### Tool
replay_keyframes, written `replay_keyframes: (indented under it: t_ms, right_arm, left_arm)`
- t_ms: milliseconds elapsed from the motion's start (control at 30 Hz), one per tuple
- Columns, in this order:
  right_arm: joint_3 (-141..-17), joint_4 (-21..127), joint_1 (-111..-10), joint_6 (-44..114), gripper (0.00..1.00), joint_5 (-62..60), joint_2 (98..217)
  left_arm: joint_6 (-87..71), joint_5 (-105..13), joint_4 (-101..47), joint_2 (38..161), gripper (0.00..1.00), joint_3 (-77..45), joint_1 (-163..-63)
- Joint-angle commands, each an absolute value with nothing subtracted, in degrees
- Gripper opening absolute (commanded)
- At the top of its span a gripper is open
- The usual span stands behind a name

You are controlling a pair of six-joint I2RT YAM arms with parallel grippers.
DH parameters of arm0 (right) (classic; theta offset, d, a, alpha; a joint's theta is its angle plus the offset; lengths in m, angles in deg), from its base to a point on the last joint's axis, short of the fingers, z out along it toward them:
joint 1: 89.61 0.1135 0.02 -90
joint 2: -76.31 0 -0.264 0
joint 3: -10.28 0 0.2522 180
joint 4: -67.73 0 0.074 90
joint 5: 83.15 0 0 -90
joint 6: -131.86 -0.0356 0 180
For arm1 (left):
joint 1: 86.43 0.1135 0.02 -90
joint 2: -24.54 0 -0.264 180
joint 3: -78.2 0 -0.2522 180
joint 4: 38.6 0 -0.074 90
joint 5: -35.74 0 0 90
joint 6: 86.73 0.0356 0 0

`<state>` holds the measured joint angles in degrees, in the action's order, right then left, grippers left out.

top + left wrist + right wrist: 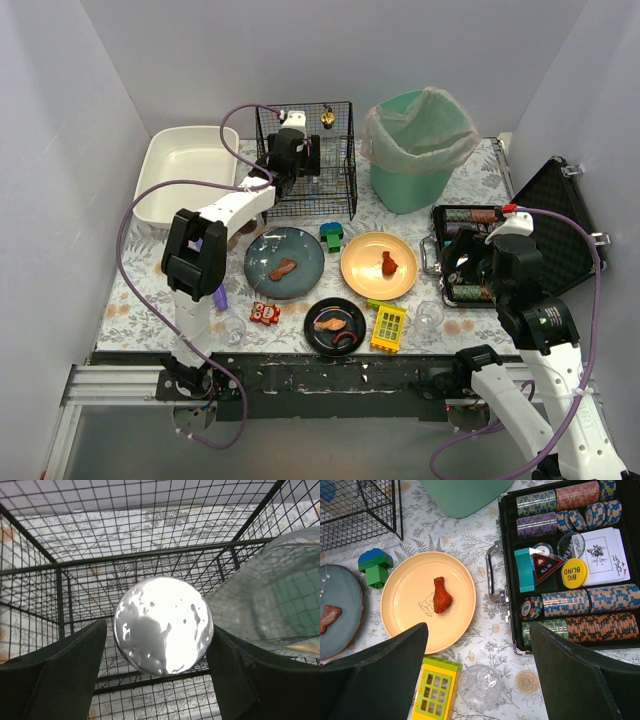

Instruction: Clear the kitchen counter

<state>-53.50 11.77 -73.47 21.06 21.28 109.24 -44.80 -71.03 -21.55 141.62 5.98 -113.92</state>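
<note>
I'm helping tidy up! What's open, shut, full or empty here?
chip case: open, lid back.
green bin: open, bag-lined.
white tub: empty.
yellow plate: one drumstick on it.
right hand: open, empty.
left hand: around a shiny disc; grip unclear.

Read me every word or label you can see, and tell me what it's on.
"ALL IN": triangular marker in the poker case.
"BIG BLIND": yellow disc.
Print on the clear disc, playing card and peach plate: too small or faint to read.
</note>
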Motion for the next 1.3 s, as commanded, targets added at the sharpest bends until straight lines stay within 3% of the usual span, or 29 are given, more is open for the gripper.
replay_keyframes:
  t_ms: [0,267,700,1267]
  right_arm:
    - [-54.1,12.4,-73.6,21.3,0.91,21.2,108.6]
    - [-54.6,12.0,-73.6,21.3,0.91,20.9,108.5]
    - [-54.4,12.7,-73.6,21.4,0.91,19.7,109.1]
    - [-51.9,12.7,-73.6,19.6,0.91,17.2,108.3]
  left_arm:
    - [-44.1,-70.8,-17.9,136.1,0.79,4.2,-114.0]
    - [-45.8,-70.6,-16.2,126.7,0.91,-1.1,-114.1]
    - [-56.1,-75.7,-7.1,102.2,0.94,-19.7,-108.2]
    - [-62.2,-80.5,2.7,101.0,0.90,-27.3,-102.3]
